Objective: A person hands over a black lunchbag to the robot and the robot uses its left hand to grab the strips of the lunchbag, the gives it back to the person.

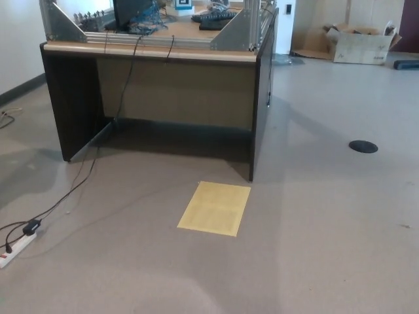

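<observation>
Head view: looking down across a grey floor point(314, 261) toward a dark-sided bench point(157, 91) with a light wooden top. Neither robot hand anywhere in frame, so no telling whether fingers apart or together on either side. No lunchbag to be seen, nor any person.

On the bench top: a metal frame of silver rails point(150, 39) with triangular corner brackets, a tangle of blue cables point(147, 19), a dark keyboard-like object point(216, 19) toward the back, and a small white card with a square printed marker point(184, 6) at the top edge. Two thin black wires point(137, 49) draped over the front lip of the bench.

Below, an open recess under the bench, shadowed at the floor line. A black cable point(91, 170) running down from the bench's left part and out across the floor to a white power strip point(16, 250) at the lower left edge, a black plug point(31, 227) seated in it.

On the floor just in front of the bench's right front corner, a flat yellow sheet point(215, 208), lying slightly skewed. Farther right, a round dark floor cover point(363, 146). Against the far wall at upper right, an open cardboard box point(361, 43), with a dark flat object point(406, 64) just beside it on the floor.
</observation>
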Tool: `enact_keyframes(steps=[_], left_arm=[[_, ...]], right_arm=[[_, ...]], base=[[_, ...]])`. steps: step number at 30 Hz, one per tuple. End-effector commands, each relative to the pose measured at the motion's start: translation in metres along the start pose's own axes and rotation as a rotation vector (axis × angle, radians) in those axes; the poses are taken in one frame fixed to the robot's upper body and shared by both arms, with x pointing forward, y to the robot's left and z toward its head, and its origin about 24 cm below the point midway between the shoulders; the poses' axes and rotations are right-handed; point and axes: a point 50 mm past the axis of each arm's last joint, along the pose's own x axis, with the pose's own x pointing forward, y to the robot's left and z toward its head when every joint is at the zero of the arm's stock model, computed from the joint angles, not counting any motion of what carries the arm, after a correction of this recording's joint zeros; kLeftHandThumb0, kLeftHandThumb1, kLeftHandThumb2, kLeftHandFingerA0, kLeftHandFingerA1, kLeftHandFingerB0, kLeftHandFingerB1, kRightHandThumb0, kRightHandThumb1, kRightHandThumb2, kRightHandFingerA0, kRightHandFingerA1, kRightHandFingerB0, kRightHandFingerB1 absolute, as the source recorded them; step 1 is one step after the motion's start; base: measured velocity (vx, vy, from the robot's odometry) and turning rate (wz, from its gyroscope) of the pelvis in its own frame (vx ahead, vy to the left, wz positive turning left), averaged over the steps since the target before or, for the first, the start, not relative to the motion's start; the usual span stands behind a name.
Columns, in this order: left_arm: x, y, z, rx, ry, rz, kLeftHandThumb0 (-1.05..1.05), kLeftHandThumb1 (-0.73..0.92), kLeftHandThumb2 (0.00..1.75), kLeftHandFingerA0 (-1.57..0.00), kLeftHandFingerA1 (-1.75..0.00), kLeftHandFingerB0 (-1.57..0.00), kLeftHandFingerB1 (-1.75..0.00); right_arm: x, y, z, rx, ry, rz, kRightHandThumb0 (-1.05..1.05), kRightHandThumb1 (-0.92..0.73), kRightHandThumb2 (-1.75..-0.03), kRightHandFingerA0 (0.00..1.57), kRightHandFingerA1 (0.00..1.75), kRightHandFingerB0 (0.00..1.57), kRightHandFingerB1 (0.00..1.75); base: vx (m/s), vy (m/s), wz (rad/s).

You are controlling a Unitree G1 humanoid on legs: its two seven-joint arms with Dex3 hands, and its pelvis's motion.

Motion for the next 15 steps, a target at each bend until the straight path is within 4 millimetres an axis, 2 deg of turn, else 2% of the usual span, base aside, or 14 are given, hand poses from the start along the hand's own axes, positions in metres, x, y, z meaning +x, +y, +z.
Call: enact_keyframes(steps=[1,4,5,11,15], left_arm=[[-0.003,0.031,0.024,0.031,-0.276,0.113,-0.68,0.53,0.88,-0.39,-0.50,-0.28,-0.44],[-0.004,0.030,0.023,0.030,-0.281,0.112,-0.66,0.50,0.86,-0.35,-0.49,-0.28,-0.44],[-0.005,0.030,0.023,0.008,-0.285,0.111,-0.62,0.60,0.59,-0.37,-0.34,-0.37,-0.33],[-0.005,0.032,0.028,0.024,-0.334,0.120,-0.61,0.59,0.58,-0.36,-0.34,-0.34,-0.33],[0.000,0.048,0.055,0.023,-0.451,0.137,-0.63,0.58,0.58,-0.30,-0.33,-0.26,-0.30]], right_arm=[[0.000,-0.016,0.022,0.017,-0.240,-0.081,-0.69,-0.82,-0.64,0.42,0.42,0.38,0.39],[-0.001,-0.016,0.020,0.016,-0.236,-0.083,-0.70,-0.81,-0.64,0.43,0.42,0.38,0.39],[-0.001,-0.016,0.020,0.013,-0.239,-0.084,-0.69,-0.81,-0.63,0.45,0.42,0.38,0.38],[-0.001,-0.017,0.020,0.013,-0.240,-0.081,-0.70,-0.82,-0.64,0.44,0.42,0.37,0.38],[0.001,-0.017,0.021,0.012,-0.242,-0.088,-0.71,-0.82,-0.64,0.44,0.41,0.37,0.38]], base=[[0.00,0.000,0.00],[0.00,0.000,0.00],[0.00,0.000,0.00],[0.00,0.000,0.00],[0.00,0.000,0.00]])
